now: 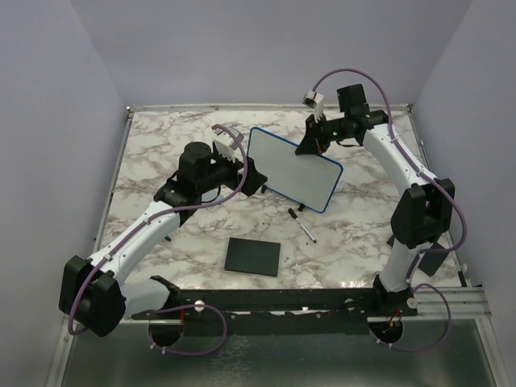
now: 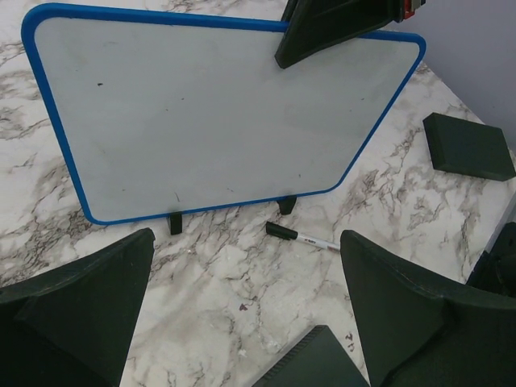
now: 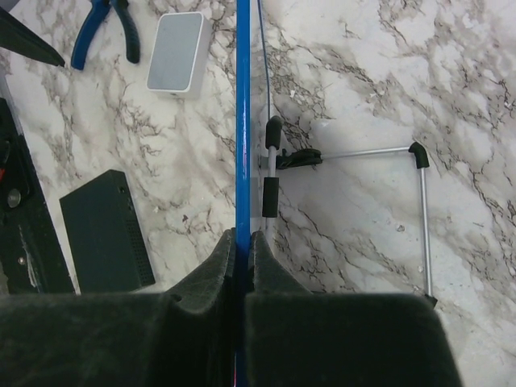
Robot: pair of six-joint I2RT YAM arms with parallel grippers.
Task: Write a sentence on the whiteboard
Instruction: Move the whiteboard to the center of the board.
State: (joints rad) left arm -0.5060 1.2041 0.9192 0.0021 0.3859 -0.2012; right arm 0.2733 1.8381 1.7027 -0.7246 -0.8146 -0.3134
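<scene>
The whiteboard stands upright on its two black feet in the middle of the marble table. Its face is blank apart from a few tiny dark specks; no sentence shows on it. My right gripper is shut on the board's blue top rim, which the right wrist view shows edge-on between its pads. My left gripper is open and empty by the board's left end, well above the table. A black-capped marker lies in front of the board and also shows in the left wrist view.
A black square pad lies near the front edge and also shows in the left wrist view. A small pale grey tile and blue-handled pliers lie on the table. The board's wire stand is behind it.
</scene>
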